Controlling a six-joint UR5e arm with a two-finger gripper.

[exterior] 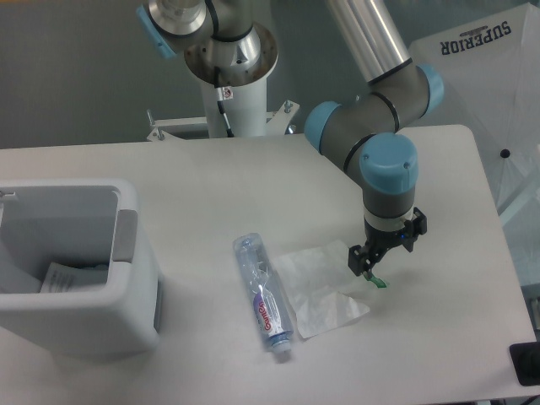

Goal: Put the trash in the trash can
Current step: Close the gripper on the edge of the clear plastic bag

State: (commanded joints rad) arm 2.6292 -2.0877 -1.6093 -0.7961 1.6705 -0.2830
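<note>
A small clear bottle (pixel 264 297) with a red-and-white label lies on its side on the white table, cap toward the front edge. Right beside it lies a flat clear plastic bag (pixel 319 288), its green strip (pixel 372 273) at the right end. My gripper (pixel 386 245) hangs just above that green strip, fingers pointing down. It is open and holds nothing. The pale grey-white trash can (pixel 126 221) stands at the left edge, far from the gripper, with a scrap of paper (pixel 57 277) inside.
The arm's white base column (pixel 229 97) rises at the back centre. White fabric printed with SUPERIOR (pixel 483 51) hangs past the right edge. A dark object (pixel 526 364) sits at the front right corner.
</note>
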